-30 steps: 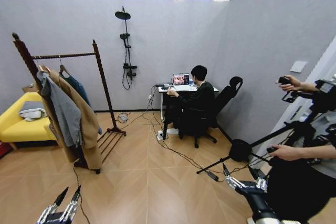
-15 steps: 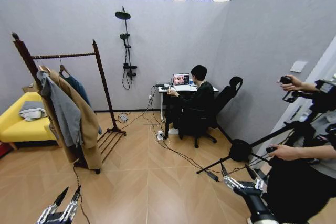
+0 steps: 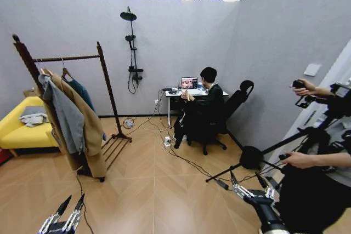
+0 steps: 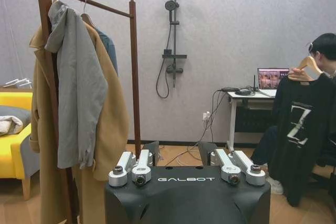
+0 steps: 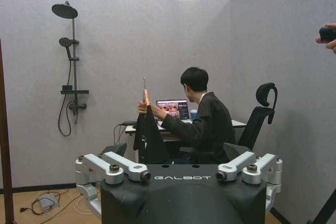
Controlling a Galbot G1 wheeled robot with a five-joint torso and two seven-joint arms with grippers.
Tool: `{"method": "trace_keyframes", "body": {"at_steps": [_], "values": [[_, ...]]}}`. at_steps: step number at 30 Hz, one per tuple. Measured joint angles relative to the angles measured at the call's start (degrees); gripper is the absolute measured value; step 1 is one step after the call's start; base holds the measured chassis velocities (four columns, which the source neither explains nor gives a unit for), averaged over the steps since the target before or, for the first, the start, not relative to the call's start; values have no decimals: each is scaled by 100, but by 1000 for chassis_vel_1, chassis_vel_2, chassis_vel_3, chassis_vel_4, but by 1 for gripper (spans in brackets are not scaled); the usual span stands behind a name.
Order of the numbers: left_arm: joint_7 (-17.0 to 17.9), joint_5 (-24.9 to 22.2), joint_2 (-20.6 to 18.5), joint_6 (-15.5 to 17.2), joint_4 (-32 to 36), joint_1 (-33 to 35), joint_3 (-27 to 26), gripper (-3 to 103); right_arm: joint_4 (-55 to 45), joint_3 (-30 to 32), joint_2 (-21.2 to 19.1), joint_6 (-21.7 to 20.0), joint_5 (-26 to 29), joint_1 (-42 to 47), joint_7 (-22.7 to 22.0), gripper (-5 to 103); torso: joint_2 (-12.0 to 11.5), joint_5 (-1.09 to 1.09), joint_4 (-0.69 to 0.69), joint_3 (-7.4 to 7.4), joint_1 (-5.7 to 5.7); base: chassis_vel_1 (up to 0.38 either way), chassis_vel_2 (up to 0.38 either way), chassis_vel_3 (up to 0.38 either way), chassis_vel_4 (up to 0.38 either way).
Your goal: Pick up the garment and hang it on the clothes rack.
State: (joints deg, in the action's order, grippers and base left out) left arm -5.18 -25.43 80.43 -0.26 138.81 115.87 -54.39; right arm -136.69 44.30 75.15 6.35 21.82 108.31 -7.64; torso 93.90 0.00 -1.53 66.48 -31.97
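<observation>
The garment [image 4: 300,129], a black T-shirt with white print on a light wooden hanger [image 4: 307,65], is held up by a seated person's hand at the desk. The right wrist view shows the garment [image 5: 147,140] edge-on. The clothes rack [image 3: 105,78] stands at the left of the room, and its post [image 4: 134,77] rises close by in the left wrist view. My left gripper [image 3: 74,201] hangs open low at the left, far from the garment. My right gripper [image 3: 245,183] is open low at the right. Nothing is between the fingers of the left gripper [image 4: 178,149] or of the right gripper [image 5: 176,155].
A tan coat [image 3: 90,127], a grey garment [image 3: 68,116] and a teal shirt [image 3: 82,90] hang on the rack. A yellow sofa [image 3: 16,130] stands at the left. Cables [image 3: 186,160] and a tripod [image 3: 258,154] cross the floor at the right, where a person holds hand controllers.
The seated person has raised the garment on its hanger. My right gripper has shifted slightly left. The left gripper has not moved.
</observation>
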Motion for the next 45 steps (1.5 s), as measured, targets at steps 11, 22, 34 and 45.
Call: {"method": "trace_keyframes", "body": {"at_steps": [11, 22, 34, 45], "values": [[0, 0, 0, 0, 0, -1, 0, 46, 51, -21, -1, 5, 0, -55, 34, 100, -3, 0, 0, 1, -2, -184, 171, 189, -181], [0, 0, 0, 0, 0, 0, 0, 46, 51, -57, 39, 204, -177, -64, 46, 100, -3, 1, 1, 1, -3, -213, 223, 230, -223], [1, 0, 0, 0, 0, 0, 0, 46, -13, -40, 61, 334, -438, -139, -67, 100, -4, -1, -2, 1, -4, -117, 126, 115, -107], [0, 0, 0, 0, 0, 0, 0, 46, 2, 12, 24, 311, -189, -143, 129, 100, 0, 0, 1, -1, 2, 1, -7, -6, 0]]}}
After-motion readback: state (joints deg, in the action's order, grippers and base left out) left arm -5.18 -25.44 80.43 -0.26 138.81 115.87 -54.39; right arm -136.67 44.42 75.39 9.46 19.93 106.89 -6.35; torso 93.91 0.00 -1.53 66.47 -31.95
